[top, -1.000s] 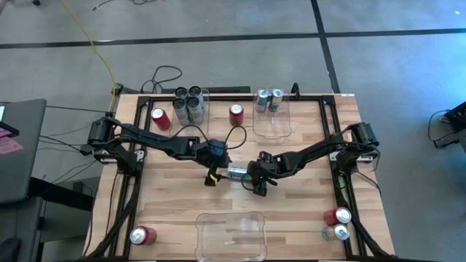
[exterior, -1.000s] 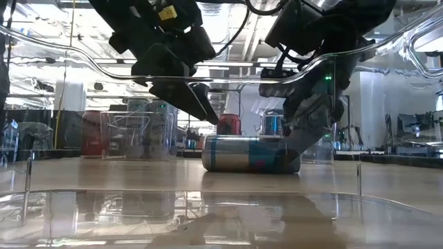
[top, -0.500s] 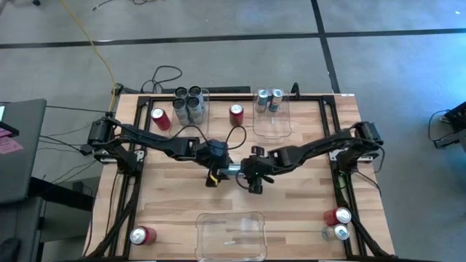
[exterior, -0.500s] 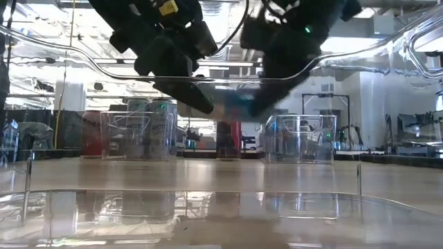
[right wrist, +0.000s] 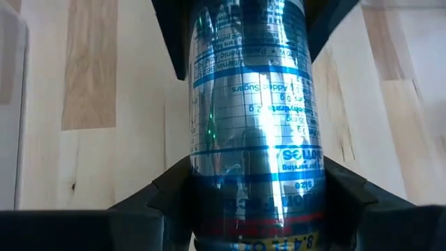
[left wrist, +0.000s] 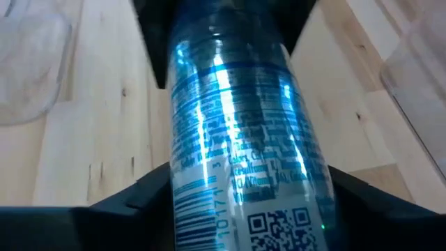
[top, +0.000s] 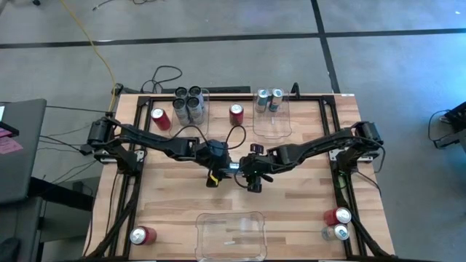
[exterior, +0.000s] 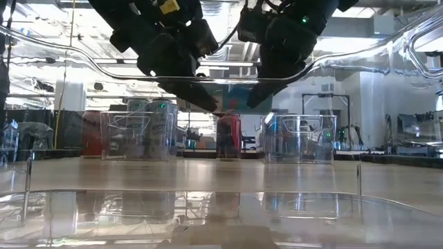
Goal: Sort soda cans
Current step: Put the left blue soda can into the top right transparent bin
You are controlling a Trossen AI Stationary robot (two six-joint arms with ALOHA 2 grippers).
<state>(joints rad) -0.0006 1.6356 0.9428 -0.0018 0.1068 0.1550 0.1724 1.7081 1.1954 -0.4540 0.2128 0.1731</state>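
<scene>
Above mid-worktop (top: 306,200), left claw (top: 222,161) and right claw (top: 246,168) both grip one blue-silver can (left wrist: 240,146). Overhead hides it; wrist views reveal its label.

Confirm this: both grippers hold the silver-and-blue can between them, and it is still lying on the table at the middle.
Not quite. Both the left gripper and the right gripper do grip the silver-and-blue can between them, but it no longer lies on the table. The low view shows it lifted well clear of the wood, up between the two grippers.
</scene>
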